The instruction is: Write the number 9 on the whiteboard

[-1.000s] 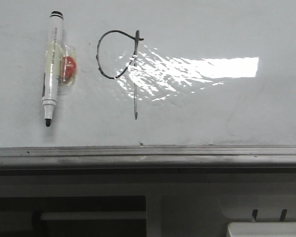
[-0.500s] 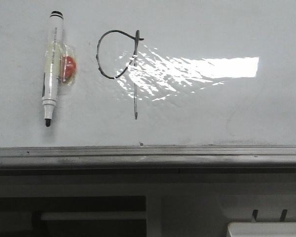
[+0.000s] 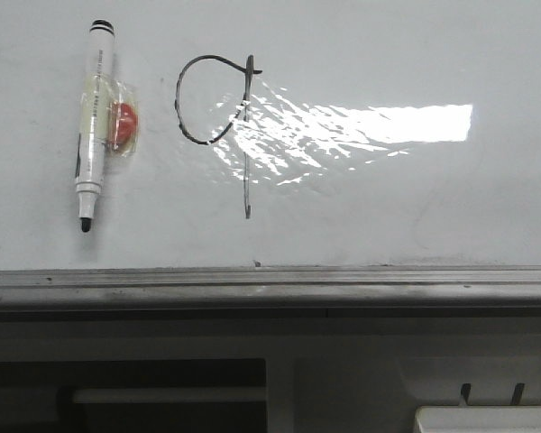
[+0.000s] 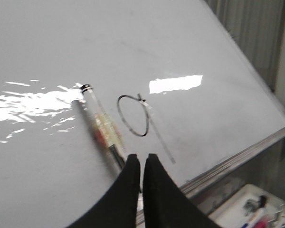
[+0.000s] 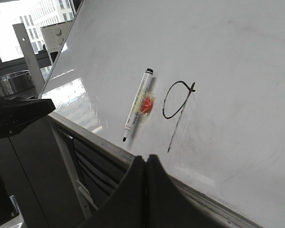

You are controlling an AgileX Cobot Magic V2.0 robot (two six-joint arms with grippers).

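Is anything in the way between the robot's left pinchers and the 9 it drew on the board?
Partly. In the left wrist view, the white marker pen stuck on the glossy white whiteboard sits just beside the left gripper, jaws closed, with the thin black hand-drawn number 9 a little beyond it.

I see a thin black number 9 [image 3: 218,117] on the pale grey-white whiteboard [image 3: 388,198], crossed by a bright white glare patch. The marker [image 3: 94,126] is white with a black cap end and tip, a red-orange blob [image 3: 124,124] taped beside it. Both grippers look black.
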